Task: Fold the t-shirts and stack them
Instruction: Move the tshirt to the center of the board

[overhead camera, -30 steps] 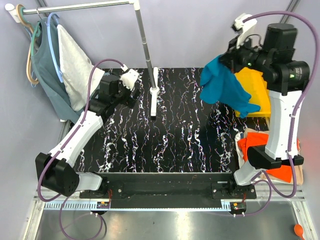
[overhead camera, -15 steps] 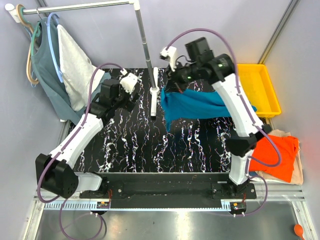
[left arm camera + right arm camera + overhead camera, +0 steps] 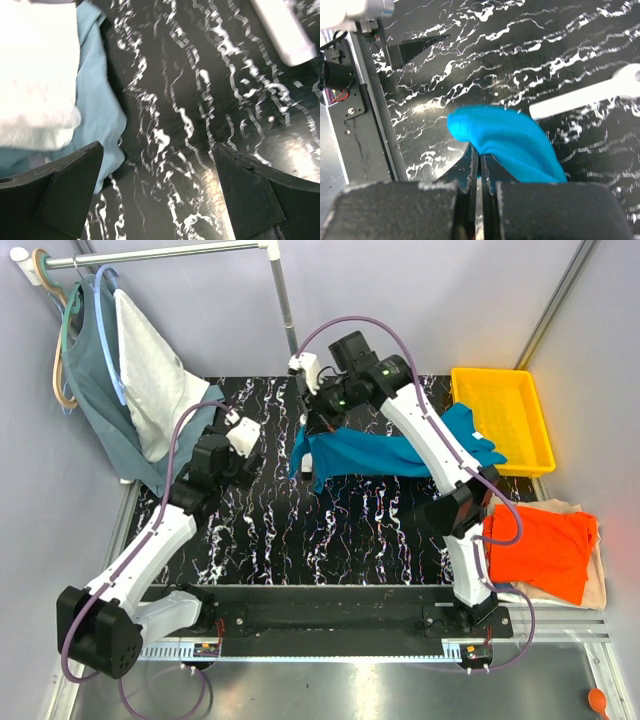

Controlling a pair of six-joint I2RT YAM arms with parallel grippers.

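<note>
The teal-blue t-shirt (image 3: 385, 452) hangs stretched across the back middle of the black marbled table (image 3: 330, 540). My right gripper (image 3: 312, 430) is shut on its left end and holds it up; the pinched blue fold shows in the right wrist view (image 3: 507, 142) at my closed gripper (image 3: 481, 159). The orange t-shirt (image 3: 540, 545) lies on a cream one (image 3: 598, 585) at the right edge. My left gripper (image 3: 222, 462) is open and empty over the table's left side; in the left wrist view it (image 3: 160, 187) has only tabletop between its fingers.
A rack with a grey-green top (image 3: 95, 390) and a white cloth (image 3: 150, 365) on hangers stands at the back left; their hems show in the left wrist view (image 3: 95, 100). The rack's white post (image 3: 290, 330) rises at back centre. A yellow tray (image 3: 500, 420) sits at back right.
My right arm has swung from the yellow tray leftward across the table, dragging the teal-blue t-shirt to the centre. My left arm has drawn back toward the near left.
</note>
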